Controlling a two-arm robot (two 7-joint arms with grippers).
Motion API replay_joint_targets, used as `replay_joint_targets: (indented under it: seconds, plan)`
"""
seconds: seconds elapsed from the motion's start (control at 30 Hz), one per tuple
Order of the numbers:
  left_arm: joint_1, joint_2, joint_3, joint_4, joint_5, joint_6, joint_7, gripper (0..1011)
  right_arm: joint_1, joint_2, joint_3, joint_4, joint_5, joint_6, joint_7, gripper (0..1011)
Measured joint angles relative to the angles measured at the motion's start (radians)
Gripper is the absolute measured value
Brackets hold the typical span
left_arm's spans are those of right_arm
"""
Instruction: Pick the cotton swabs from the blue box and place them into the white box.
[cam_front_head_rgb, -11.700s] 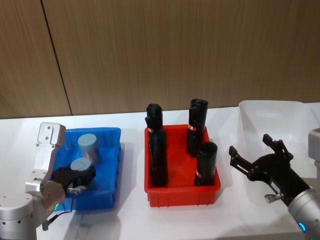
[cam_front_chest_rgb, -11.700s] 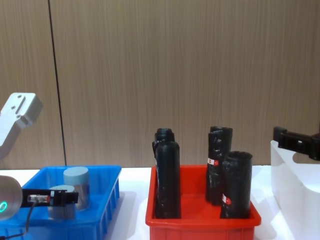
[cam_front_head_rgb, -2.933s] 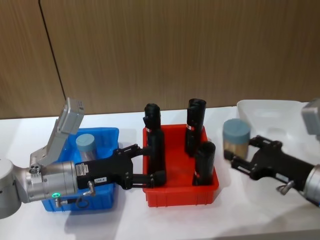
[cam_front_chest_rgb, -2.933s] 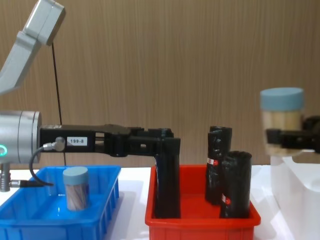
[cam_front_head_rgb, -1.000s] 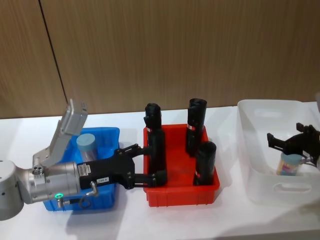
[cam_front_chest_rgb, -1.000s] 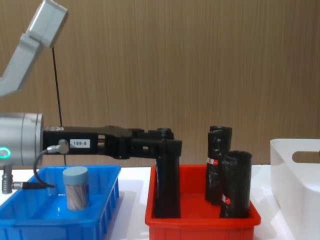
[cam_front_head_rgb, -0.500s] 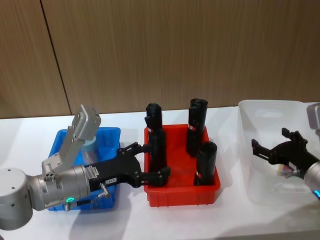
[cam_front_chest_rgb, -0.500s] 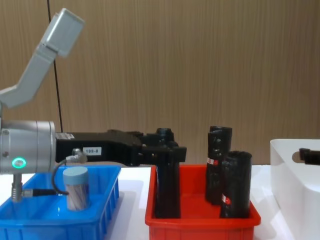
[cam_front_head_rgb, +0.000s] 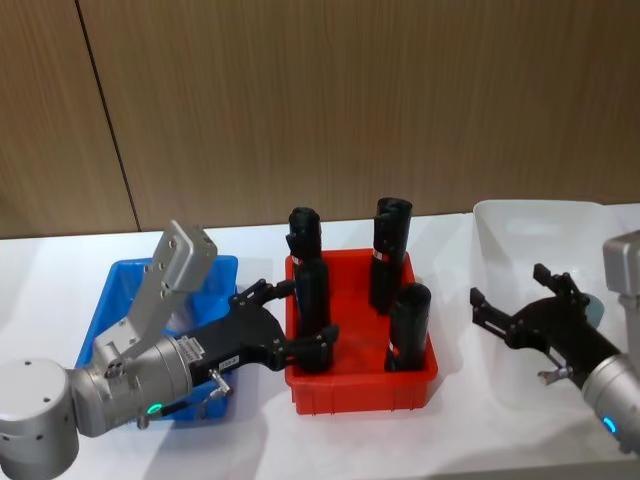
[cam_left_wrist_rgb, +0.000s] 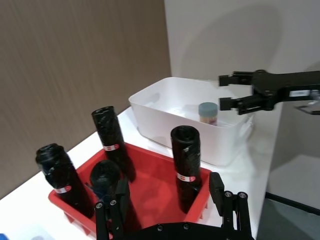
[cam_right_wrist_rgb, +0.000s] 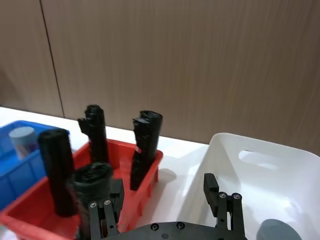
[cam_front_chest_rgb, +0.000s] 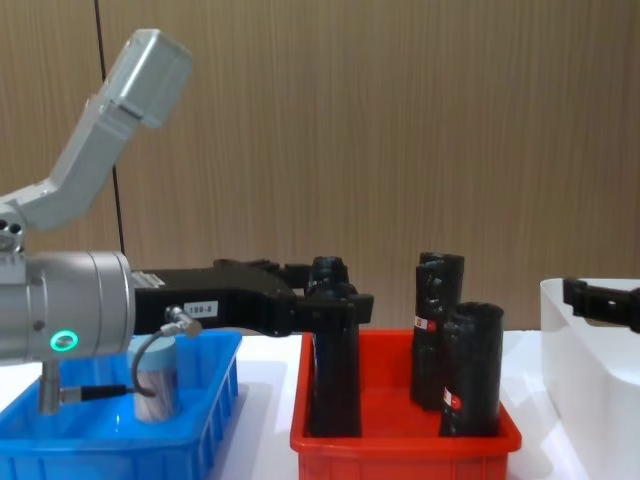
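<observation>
One small clear plastic tub of cotton swabs with a pale blue lid (cam_left_wrist_rgb: 208, 111) stands upright inside the tall white smooth-walled plastic box (cam_left_wrist_rgb: 155, 125) at the table's right end. That one's delivered. A second tub (cam_right_wrist_rgb: 22, 139) sits in the bright blue ribbed plastic box (cam_front_head_rgb: 106, 300) at the table's left end, so I call this roughly halfway. My right gripper (cam_front_head_rgb: 508, 287) hangs by the white box's left rim, jaws spread, empty. My left gripper (cam_front_head_rgb: 290, 320) is spread wide too, holding nothing, over the left edge of the red plastic bin (cam_front_head_rgb: 360, 385) of tall black rolls (cam_front_head_rgb: 408, 325) mid-table. Next job, as I see it: fetch that blue-box tub.
</observation>
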Motion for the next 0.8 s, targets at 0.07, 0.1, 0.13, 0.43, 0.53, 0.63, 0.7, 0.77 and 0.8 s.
replay_joint_targets:
  seconds: [0.07, 0.1, 0.13, 0.43, 0.53, 0.63, 0.7, 0.77, 0.8]
  plan:
    - [0.008, -0.001, 0.003, -0.010, 0.007, -0.005, 0.031, 1004, -0.023, -0.006, -0.002, -0.026, -0.001, -0.014, -0.007, 1002]
    - [0.011, -0.001, 0.005, -0.014, 0.009, -0.006, 0.041, 1004, -0.028, -0.008, -0.002, -0.033, -0.001, -0.017, -0.010, 1002]
    - [0.014, -0.001, 0.005, -0.017, 0.011, -0.008, 0.051, 1004, -0.043, -0.012, -0.003, -0.050, -0.001, -0.026, -0.014, 1002]
    - [0.047, -0.003, 0.021, -0.062, 0.038, -0.027, 0.181, 1004, -0.098, -0.026, -0.006, -0.114, -0.002, -0.061, -0.032, 1002]
    - [0.058, -0.004, 0.025, -0.076, 0.046, -0.033, 0.221, 1004, -0.102, -0.027, -0.006, -0.118, -0.002, -0.062, -0.034, 1002]
    - [0.065, -0.004, 0.029, -0.087, 0.053, -0.037, 0.252, 1004, -0.103, -0.028, -0.006, -0.120, -0.002, -0.063, -0.034, 1002]
    - [0.074, -0.005, 0.032, -0.097, 0.059, -0.041, 0.281, 1004, -0.103, -0.028, -0.006, -0.120, -0.002, -0.063, -0.034, 1002]
    - [0.082, -0.005, 0.035, -0.108, 0.065, -0.046, 0.312, 1004, -0.103, -0.028, -0.006, -0.120, -0.002, -0.064, -0.034, 1002]
    - [0.082, -0.005, 0.035, -0.108, 0.065, -0.046, 0.312, 1004, -0.103, -0.028, -0.006, -0.120, -0.002, -0.063, -0.034, 1002]
